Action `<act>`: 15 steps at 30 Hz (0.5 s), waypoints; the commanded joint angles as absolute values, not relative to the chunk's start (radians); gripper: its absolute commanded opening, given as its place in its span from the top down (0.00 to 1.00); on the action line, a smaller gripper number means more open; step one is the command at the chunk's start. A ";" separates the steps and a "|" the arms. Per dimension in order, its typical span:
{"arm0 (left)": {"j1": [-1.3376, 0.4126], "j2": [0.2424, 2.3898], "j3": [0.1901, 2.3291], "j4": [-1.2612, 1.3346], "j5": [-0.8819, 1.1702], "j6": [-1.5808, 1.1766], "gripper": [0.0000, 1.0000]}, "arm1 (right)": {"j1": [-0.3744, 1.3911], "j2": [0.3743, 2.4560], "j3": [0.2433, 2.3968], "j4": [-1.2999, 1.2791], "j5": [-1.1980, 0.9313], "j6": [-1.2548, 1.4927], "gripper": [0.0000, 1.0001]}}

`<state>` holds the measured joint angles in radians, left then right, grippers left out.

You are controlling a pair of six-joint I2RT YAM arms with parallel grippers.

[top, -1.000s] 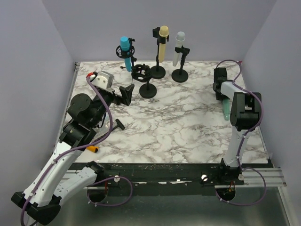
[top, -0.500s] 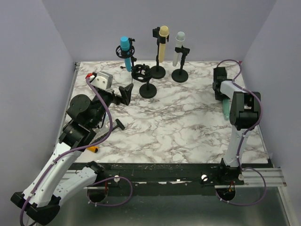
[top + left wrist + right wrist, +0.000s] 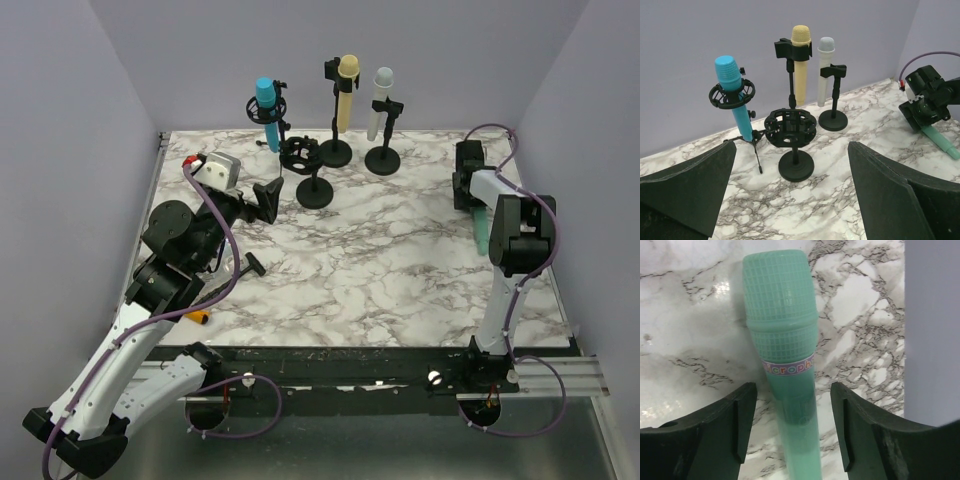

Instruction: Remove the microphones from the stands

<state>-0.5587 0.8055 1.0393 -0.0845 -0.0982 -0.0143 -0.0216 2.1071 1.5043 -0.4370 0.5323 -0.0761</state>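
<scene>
Lavender walls (image 3: 400,40) close in a marble table (image 3: 380,270), and we count four stands and four microphones on it.

At about 10 o'clock on the table, the left gripper (image 3: 268,197) hangs with its fingers spread wide. They hold nothing and face the group of stands.

The stands cluster between 11 and 12 o'clock. The blue microphone (image 3: 735,95) sits in a ring mount on a tripod stand (image 3: 756,150), head up and leaning slightly. Just to its right and nearer to us is the empty stand (image 3: 791,131), a round-based post whose ring mount holds no microphone. Behind it the yellow microphone (image 3: 800,65) stands upright in a clip. Beside that the white microphone (image 3: 825,70) also stands upright in a clip. So three microphones are mounted and one stand is bare.

The fourth, the green microphone (image 3: 787,340), lies flat on the marble at about 3 o'clock, close to the right wall. Its long axis runs roughly from 12 to 6. The mesh head points towards 12 o'clock and the handle towards the near edge.

The right gripper (image 3: 466,195) is over the green microphone. Its fingers are apart, one on each side of the handle. The right wrist view shows a strip of marble between each finger and the handle, so the fingers do not touch it.
</scene>
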 commanded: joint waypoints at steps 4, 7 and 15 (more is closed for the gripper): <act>-0.565 0.808 1.035 -0.068 -0.119 -0.005 0.01 | -0.026 2.012 1.477 -0.407 0.509 -0.003 0.28; -0.566 0.809 1.037 -0.069 -0.114 -0.006 0.01 | -0.025 1.959 1.487 -0.414 0.482 0.040 0.27; -0.566 0.820 1.040 -0.075 -0.115 -0.005 0.01 | 0.068 1.783 1.480 -0.388 0.077 0.208 0.27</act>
